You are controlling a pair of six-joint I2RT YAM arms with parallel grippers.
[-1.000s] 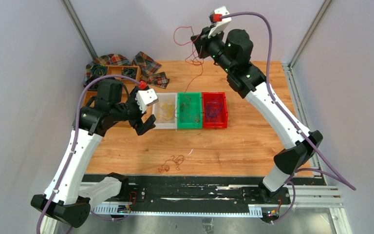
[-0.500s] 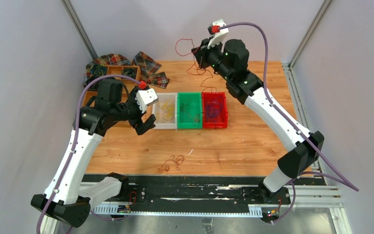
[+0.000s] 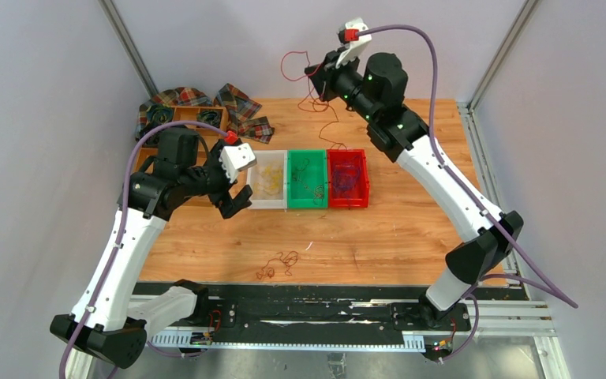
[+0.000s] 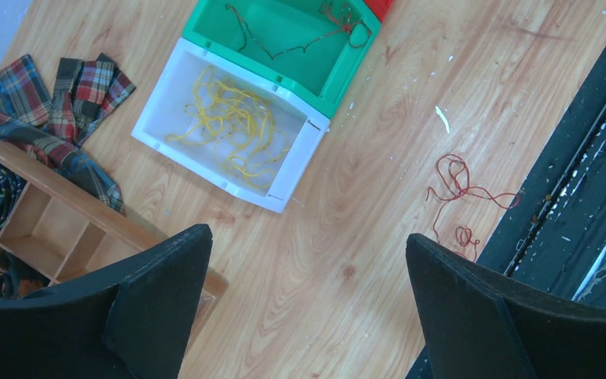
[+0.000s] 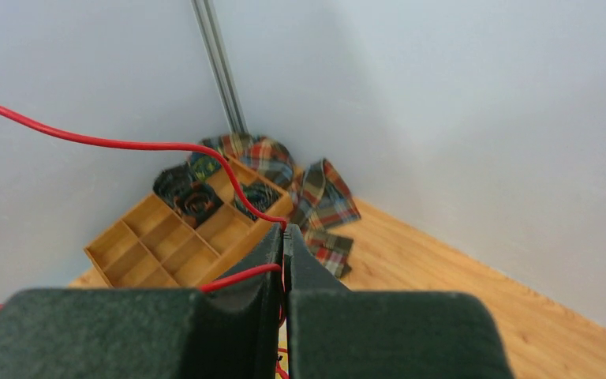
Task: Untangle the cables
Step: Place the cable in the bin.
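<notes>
My right gripper [image 3: 313, 73] is raised high over the table's far edge and is shut on a thin red wire [image 3: 325, 126]. The wire loops above the gripper and hangs down toward the red bin [image 3: 349, 205]. In the right wrist view the jaws [image 5: 284, 237] are pressed together on the red wire [image 5: 126, 144]. My left gripper [image 3: 237, 201] is open and empty, above the table left of the white bin [image 3: 268, 206]. A small clump of red-brown wires [image 3: 278, 264] lies near the front edge. It also shows in the left wrist view [image 4: 461, 197].
The white bin [image 4: 308, 150] holds yellow wires, the green bin [image 3: 308, 206] red-brown wires, the red bin purple wires. A wooden compartment tray [image 3: 197, 118] and plaid cloths [image 3: 241, 106] sit at the back left. A black rail [image 3: 323, 304] runs along the near edge.
The right gripper has shifted slightly with the red wire, and the hanging end has swung right, from over the green bin toward the red bin. The left arm has not moved.
</notes>
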